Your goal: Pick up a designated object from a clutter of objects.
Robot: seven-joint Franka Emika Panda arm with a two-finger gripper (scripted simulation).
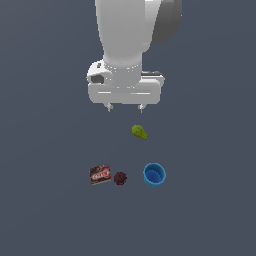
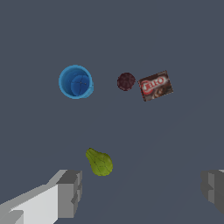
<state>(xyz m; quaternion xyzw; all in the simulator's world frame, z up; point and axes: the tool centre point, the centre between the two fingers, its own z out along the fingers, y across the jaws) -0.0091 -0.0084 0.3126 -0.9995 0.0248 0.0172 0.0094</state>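
The small dark-brown box (image 1: 100,174) with a red-and-white label lies flat on the grey floor at the exterior view's left of the row; it also shows in the wrist view (image 2: 155,85). Right beside it sits the dark maroon bumpy ball (image 1: 120,178) (image 2: 126,81). The blue cup (image 1: 154,174) (image 2: 75,82) stands upright at the exterior view's right. The yellow-green pear (image 1: 139,132) (image 2: 99,162) lies apart, nearer the arm. My gripper (image 1: 125,106) (image 2: 142,192) hangs open and empty high above the floor, behind the pear and well away from the box.
A plain dark grey floor (image 1: 210,215) lies under everything. The arm's white body (image 1: 127,40) rises above the gripper. No other objects or edges show.
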